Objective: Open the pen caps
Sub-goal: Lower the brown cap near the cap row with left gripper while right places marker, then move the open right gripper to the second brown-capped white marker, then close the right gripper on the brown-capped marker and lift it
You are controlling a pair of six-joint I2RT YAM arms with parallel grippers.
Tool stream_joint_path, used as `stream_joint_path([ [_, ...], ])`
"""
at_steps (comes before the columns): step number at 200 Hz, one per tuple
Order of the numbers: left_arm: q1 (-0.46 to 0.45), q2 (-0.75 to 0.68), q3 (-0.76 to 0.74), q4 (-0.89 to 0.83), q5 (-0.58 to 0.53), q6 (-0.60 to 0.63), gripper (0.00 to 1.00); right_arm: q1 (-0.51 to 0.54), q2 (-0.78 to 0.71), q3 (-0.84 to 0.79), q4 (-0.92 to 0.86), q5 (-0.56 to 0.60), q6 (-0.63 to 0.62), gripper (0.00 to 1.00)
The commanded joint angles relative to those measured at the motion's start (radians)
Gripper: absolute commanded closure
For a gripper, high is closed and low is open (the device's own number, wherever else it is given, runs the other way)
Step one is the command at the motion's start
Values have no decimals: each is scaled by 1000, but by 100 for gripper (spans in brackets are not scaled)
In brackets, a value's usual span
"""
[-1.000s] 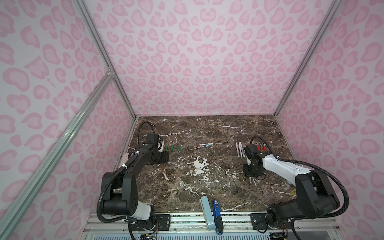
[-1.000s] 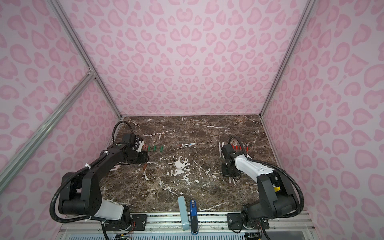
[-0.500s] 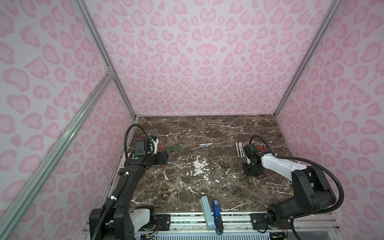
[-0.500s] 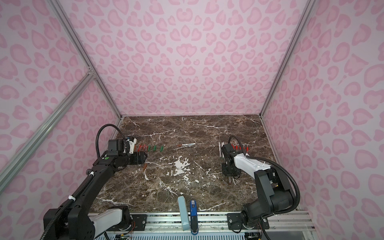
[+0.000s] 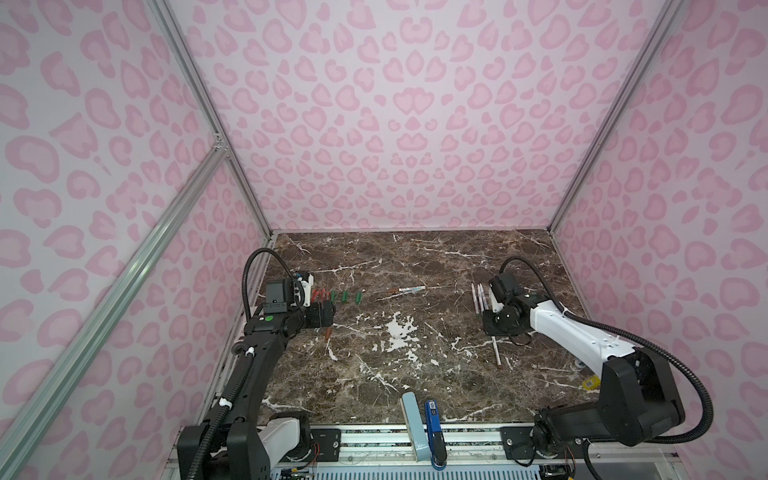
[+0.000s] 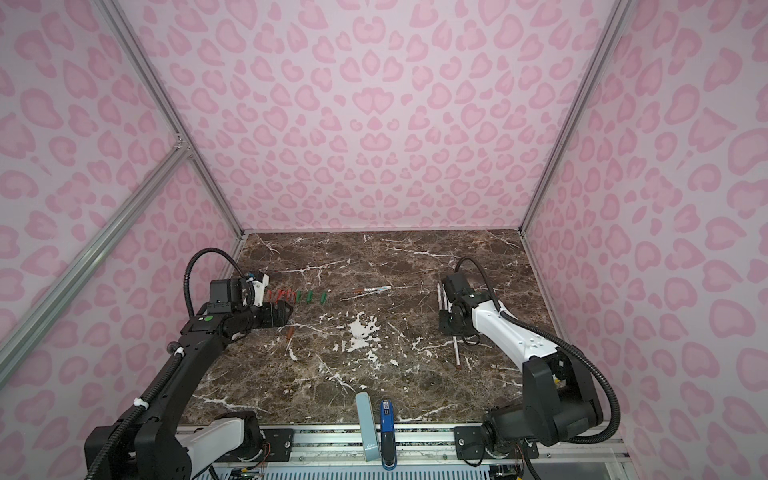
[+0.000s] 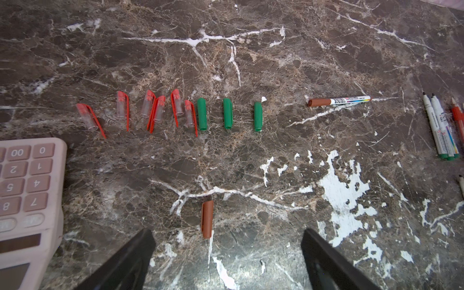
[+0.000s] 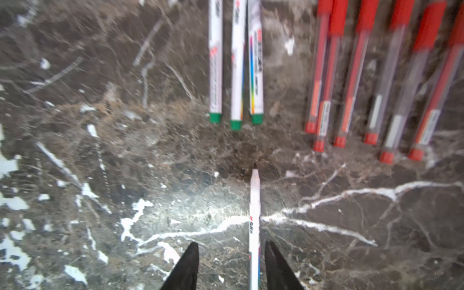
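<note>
A brown pen cap [image 7: 207, 219] lies loose on the marble just ahead of my left gripper [image 7: 227, 233], which is open and empty; both top views show this cap [image 5: 328, 331] [image 6: 292, 331]. Beyond it lie several red caps [image 7: 123, 108] and three green caps [image 7: 227, 113] in a row. A brown-capped marker [image 7: 339, 101] lies farther on. My right gripper [image 8: 229, 244] is open around an uncapped white marker [image 8: 254, 221] that rests on the table [image 5: 496, 353]. Three white markers [image 8: 236, 62] and several red pens [image 8: 356, 75] lie ahead of it.
A pink calculator [image 7: 25, 200] sits close beside my left gripper, near the left wall. A pale blue bar [image 5: 411, 415] and a blue stapler-like object [image 5: 432, 419] stand at the table's front edge. Pink walls close in both sides and the back.
My right gripper went from shut to open, and the white marker now lies loose between its fingers. My left gripper opened wider and its arm straightened, elbow swinging back toward the base.
</note>
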Motion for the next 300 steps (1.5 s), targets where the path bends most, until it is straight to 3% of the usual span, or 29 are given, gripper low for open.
stream_joint_path([
  [1,7,-17,8,17,10,11,5,33,33,69,14,-17,-39,48],
  [62,22,-85,-20,10,48,43,0,114,413,513,42,-162,-130,41],
  [95,31,-112,-17,3,56,41,0,139,664,840,13,-243,-127,42],
  [133,35,-125,-17,-6,66,46,0,148,970,1235,-106,-328,-115,45],
  [167,35,-125,-20,-3,74,50,0,153,1152,1448,-190,-397,-82,47],
  [205,34,-115,-22,6,83,48,0,178,1147,1382,-173,-406,-96,48],
  [239,34,-99,-25,25,86,46,0,177,1056,1167,-61,-416,-92,49],
  [300,36,-90,-20,17,80,54,0,185,943,957,-12,-427,-117,49],
])
